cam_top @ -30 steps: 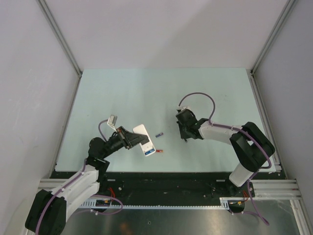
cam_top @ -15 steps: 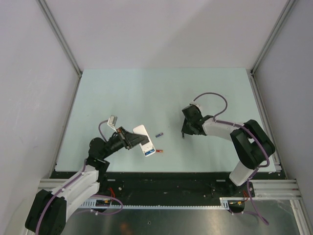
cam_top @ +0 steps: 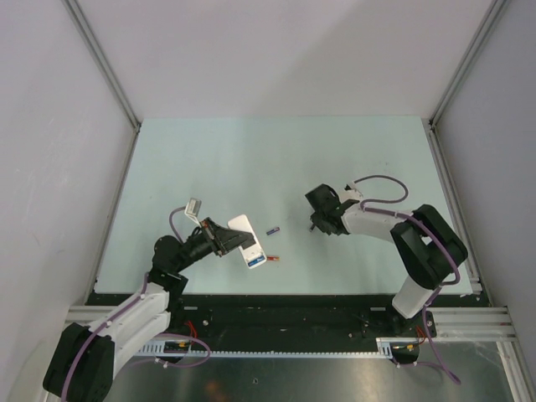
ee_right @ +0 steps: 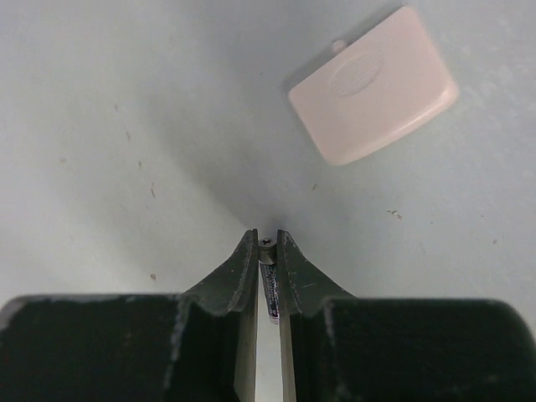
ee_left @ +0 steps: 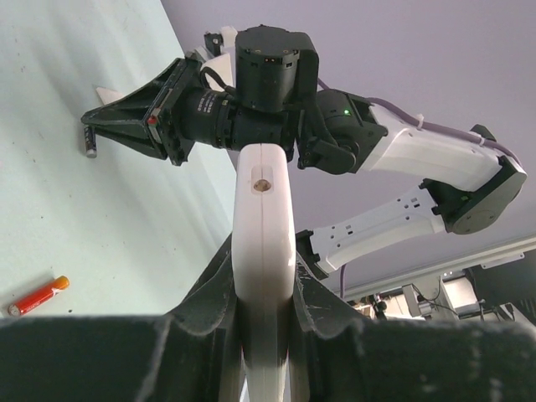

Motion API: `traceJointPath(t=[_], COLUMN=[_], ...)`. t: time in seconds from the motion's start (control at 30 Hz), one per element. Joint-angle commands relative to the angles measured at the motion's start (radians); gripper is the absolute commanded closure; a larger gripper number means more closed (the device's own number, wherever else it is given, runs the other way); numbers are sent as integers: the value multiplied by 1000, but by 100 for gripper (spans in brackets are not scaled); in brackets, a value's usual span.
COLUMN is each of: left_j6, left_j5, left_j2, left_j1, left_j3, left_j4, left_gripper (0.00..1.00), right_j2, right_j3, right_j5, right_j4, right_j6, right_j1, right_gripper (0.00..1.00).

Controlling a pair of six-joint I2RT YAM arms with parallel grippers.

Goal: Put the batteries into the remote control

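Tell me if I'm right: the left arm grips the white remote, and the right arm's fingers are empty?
Not empty: the right wrist view shows the right gripper pinching a slim battery. The left gripper does grip the remote control.

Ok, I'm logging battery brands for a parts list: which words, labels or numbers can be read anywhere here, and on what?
No text can be read in any view.
White cover plate: raised oval mark, too faint to read.
Battery in the right gripper: print on its wrap, too small to read.
Red battery: no legible label.
Remote control: plain white back, no text.
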Motion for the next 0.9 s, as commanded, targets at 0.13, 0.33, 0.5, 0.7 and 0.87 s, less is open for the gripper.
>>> traceJointPath(t=[0.13, 0.33, 0.5, 0.7, 0.87], left_j6=[-22, -31, -39, -37, -40], left_j5=[-4, -1, 0, -4, -3], left_j2=[-5, -15, -25, -30, -28], left_j1=[8, 8, 8, 7, 8], left_j3=[-4, -4, -7, -15, -15], left_j4=[43, 41, 43, 43, 43], left_gripper=[100, 100, 100, 100, 100], right_j2=[55, 122, 150, 141, 127], right_j3=[80, 167, 176, 175, 176], right_j5=[150, 127, 125, 122, 115], right_j4=[-137, -156, -172, -196, -184], right_j6=[356, 401, 364, 333, 316], right_j1=[-22, -35, -22, -20, -22], right_gripper=[100, 100, 87, 69, 61])
